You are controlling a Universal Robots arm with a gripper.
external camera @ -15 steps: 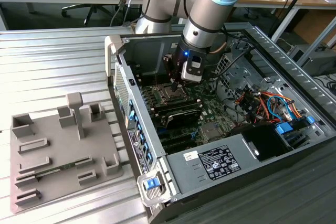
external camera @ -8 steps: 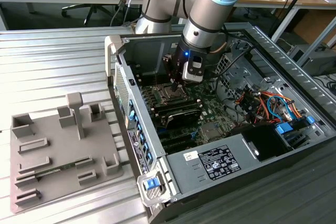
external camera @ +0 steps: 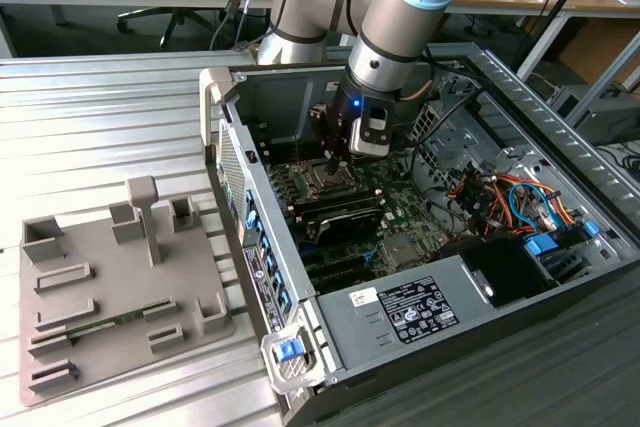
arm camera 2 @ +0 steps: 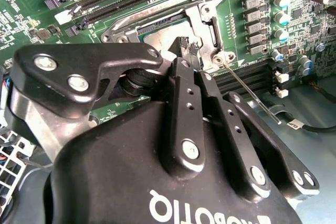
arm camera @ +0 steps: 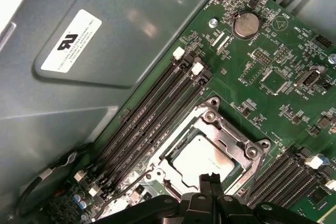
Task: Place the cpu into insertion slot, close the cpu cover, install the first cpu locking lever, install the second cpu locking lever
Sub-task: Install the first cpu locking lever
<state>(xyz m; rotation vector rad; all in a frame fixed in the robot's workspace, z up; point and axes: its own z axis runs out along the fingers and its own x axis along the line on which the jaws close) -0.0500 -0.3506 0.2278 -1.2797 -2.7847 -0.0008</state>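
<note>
The arm reaches down into an open computer case (external camera: 470, 342), and the gripper (external camera: 335, 157) hangs directly above the insertion slot (external camera: 325, 184) on the green motherboard (arm camera: 283, 77). In both wrist views the gripper (arm camera: 210, 182) has its two black fingertips (arm camera 2: 184, 45) pressed together with no visible gap, low over one edge of the slot; they pinch nothing between them.

The cpu (arm camera: 202, 158) lies flat inside the slot with its dull silver top facing up. The cpu cover (arm camera: 231, 137) lies down around it, and its window frames the chip. In the second wrist view the cpu (arm camera 2: 160, 38) shows just beyond the closed fingertips, and a thin metal lever (arm camera 2: 247, 90) runs out from a corner of the slot, slanting across the black connectors beside it. Whether that lever is latched cannot be told.

Long black memory slots (arm camera: 152, 124) run alongside the insertion slot, between it and the grey case wall (arm camera: 105, 35). A round coin battery (arm camera: 245, 24) sits on the board well apart from the slot. In the exterior view a grey fixture tray (external camera: 100, 297) lies outside the case, far from the slot, towards the exterior view's left
</note>
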